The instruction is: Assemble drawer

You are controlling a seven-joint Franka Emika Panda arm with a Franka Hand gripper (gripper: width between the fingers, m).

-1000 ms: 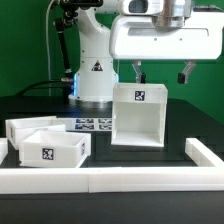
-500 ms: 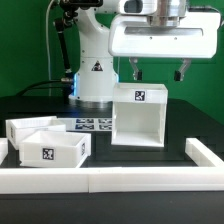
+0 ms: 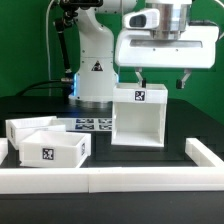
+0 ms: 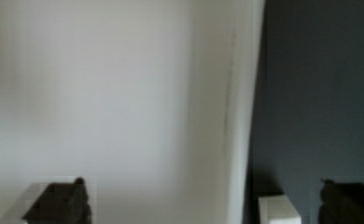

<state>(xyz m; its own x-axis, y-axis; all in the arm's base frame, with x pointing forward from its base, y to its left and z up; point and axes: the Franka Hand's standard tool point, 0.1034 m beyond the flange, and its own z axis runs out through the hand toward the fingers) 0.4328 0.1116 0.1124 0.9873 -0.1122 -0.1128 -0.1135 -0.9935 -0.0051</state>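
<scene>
Casing (image 3: 138, 120) stands upright on the table (image 3: 190, 135) in the exterior view, open front toward the camera, tag on its top lip. Both trays (image 3: 47, 148) sit well apart from it at the exterior view's left, not yet inserted. The gripper (image 3: 161, 79) hovers just above the casing's top, fingers (image 3: 140, 76) apart and holding nothing. Wrist view: one fingertip lies over white casing (image 4: 108, 100), the other over dark table (image 4: 321, 90), a casing edge between them. Likely step: approaching to grasp a casing wall; next calls for a straight descent straddling that edge, then closing
</scene>
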